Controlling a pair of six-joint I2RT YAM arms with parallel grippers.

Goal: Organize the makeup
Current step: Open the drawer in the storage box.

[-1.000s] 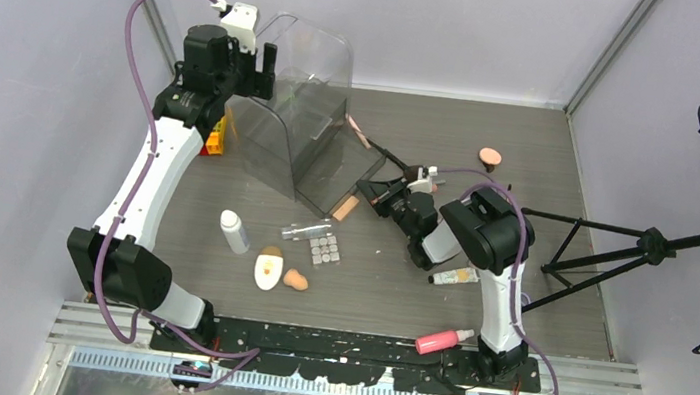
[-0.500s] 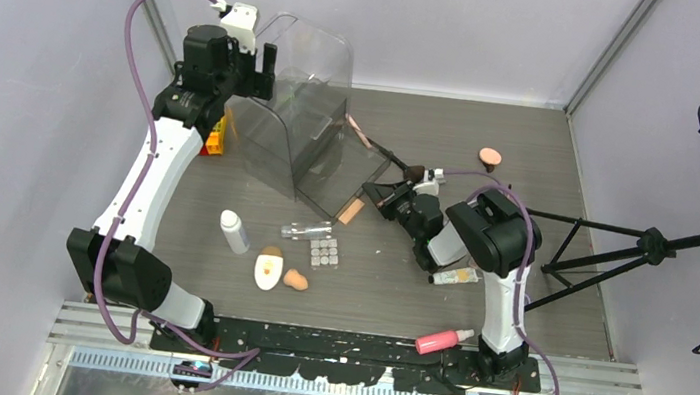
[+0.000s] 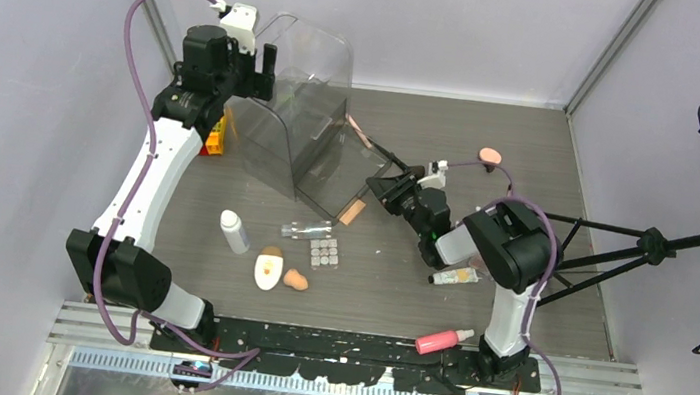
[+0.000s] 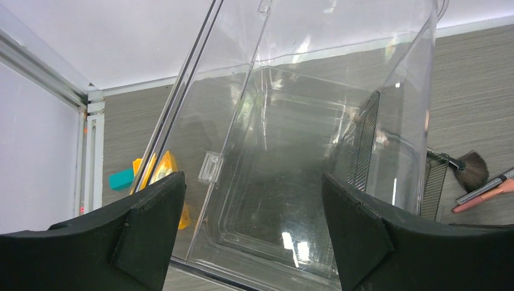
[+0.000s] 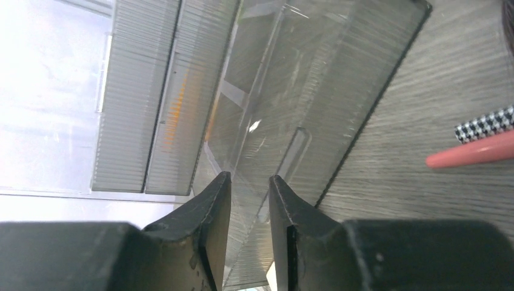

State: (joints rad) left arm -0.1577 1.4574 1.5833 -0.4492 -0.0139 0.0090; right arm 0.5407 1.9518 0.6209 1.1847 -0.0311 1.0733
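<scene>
My right gripper (image 3: 387,184) is opening at the front of the clear case's ribbed drawer (image 3: 358,166), which is drawn out to the right; in the right wrist view the jaws (image 5: 248,179) are slightly apart at the drawer's wall (image 5: 291,91). My left gripper (image 3: 261,70) is open and empty, its jaws wide over the case's top (image 4: 285,151). On the table lie a white bottle (image 3: 234,232), clear bottle (image 3: 307,230), palette (image 3: 324,251), white oval compact (image 3: 267,270), peach sponge (image 3: 296,280), cream tube (image 3: 455,276), pink bottle (image 3: 442,341), black brush (image 3: 393,157) and a peach puff (image 3: 490,156).
The large clear case (image 3: 301,111) stands at the back left. Toy bricks (image 3: 215,137) lie by its left side, yellow and teal in the left wrist view (image 4: 159,170). A peach stick (image 3: 352,212) lies under the drawer's near corner. A black tripod (image 3: 613,240) stands at the right.
My right gripper has moved right and away from the case, drawing the drawer further out; its elbow swung right. The left arm has not moved.
</scene>
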